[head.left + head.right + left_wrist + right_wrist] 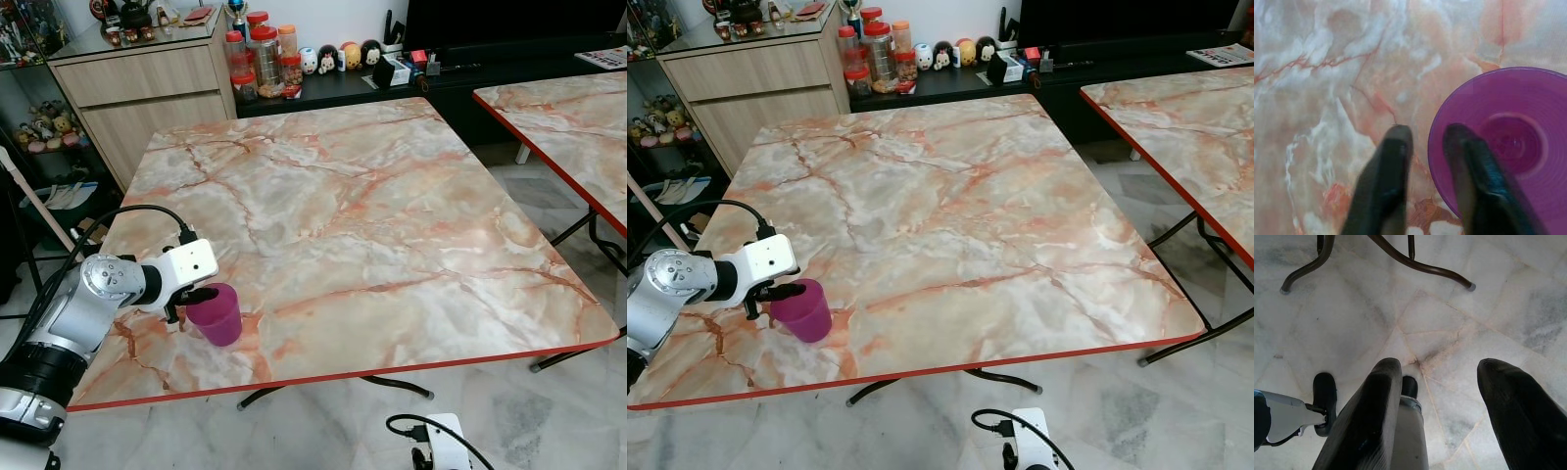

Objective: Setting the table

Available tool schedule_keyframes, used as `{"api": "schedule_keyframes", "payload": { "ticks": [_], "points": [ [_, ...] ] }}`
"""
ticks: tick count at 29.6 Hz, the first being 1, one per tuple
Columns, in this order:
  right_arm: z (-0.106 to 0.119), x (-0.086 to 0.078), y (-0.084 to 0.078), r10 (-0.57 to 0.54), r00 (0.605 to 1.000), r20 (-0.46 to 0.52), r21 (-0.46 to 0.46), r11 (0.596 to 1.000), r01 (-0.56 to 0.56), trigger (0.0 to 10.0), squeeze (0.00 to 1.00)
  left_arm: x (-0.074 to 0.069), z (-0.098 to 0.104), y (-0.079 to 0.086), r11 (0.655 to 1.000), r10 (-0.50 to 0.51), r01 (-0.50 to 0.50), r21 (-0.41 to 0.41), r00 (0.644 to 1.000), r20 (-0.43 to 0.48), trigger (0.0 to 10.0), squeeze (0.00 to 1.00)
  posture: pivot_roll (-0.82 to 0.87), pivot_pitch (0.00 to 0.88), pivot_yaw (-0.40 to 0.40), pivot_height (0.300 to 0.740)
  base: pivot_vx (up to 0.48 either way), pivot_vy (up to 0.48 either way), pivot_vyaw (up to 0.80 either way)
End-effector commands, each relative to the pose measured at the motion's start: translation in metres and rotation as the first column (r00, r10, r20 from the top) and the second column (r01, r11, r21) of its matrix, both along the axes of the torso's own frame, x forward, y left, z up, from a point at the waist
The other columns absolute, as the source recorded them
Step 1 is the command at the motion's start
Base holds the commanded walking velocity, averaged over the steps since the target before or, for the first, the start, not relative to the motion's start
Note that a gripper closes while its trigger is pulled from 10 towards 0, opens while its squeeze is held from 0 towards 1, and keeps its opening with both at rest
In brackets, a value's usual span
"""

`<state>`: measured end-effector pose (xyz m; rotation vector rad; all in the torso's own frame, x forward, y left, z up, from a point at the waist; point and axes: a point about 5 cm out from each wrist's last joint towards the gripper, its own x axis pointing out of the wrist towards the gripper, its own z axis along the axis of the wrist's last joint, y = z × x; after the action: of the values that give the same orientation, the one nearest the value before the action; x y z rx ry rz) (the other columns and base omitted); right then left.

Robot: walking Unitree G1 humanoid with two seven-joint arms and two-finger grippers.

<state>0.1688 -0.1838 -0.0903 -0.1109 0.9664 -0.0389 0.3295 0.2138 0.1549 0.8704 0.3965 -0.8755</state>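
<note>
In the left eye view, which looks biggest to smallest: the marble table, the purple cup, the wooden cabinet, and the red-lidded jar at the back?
1. Marble table, by far the largest.
2. Wooden cabinet.
3. Purple cup and red-lidded jar look about alike; the cup sits much nearer the camera, at the left hand, so I won't rank them.

The purple cup (pixel 1508 147) is partly covered by the left gripper's fingers, its contents seemingly indiscernible.
</note>
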Motion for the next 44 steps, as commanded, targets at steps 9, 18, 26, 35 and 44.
{"api": "schedule_keyframes", "payload": {
  "ticks": [9,18,26,35,44],
  "points": [
    [0.0,0.0004,0.0011,-0.011,1.0,-0.001,0.005,1.0,0.011,10.0,0.0,-0.0017,-0.0006,0.0015,0.999,-0.026,0.027,0.033,0.999,-0.037,10.0,0.0,0.02,0.0,0.067,0.74,0.0,0.0,0.0],
    [0.0001,0.0006,0.0011,-0.011,1.0,0.0,0.005,1.0,0.011,10.0,0.0,-0.0024,-0.0018,0.0006,0.999,-0.031,0.033,0.031,0.998,-0.048,10.0,0.0,0.02,0.0,0.068,0.74,0.0,0.0,0.0],
    [0.0001,0.0006,0.0011,-0.012,1.0,-0.001,0.005,1.0,0.012,10.0,0.0,-0.0039,-0.0043,-0.0001,0.999,-0.038,0.039,0.024,0.997,-0.07,1.8,0.0,0.02,0.0,0.068,0.74,0.0,0.0,0.0],
    [0.0001,0.0007,0.001,-0.013,1.0,-0.002,0.005,1.0,0.013,10.0,0.0,-0.0048,-0.0046,-0.0004,0.999,-0.04,0.042,0.018,0.996,-0.079,0.0,0.0,0.02,0.0,0.068,0.74,0.0,0.0,0.0],
    [0.0003,0.0013,0.0013,-0.014,1.0,0.001,0.006,1.0,0.014,10.0,0.0,0.0003,0.0048,-0.0069,0.986,-0.003,0.002,-0.169,1.0,-0.003,0.0,0.0,0.02,0.0,0.069,0.74,0.0,0.0,0.0]
  ]
}}
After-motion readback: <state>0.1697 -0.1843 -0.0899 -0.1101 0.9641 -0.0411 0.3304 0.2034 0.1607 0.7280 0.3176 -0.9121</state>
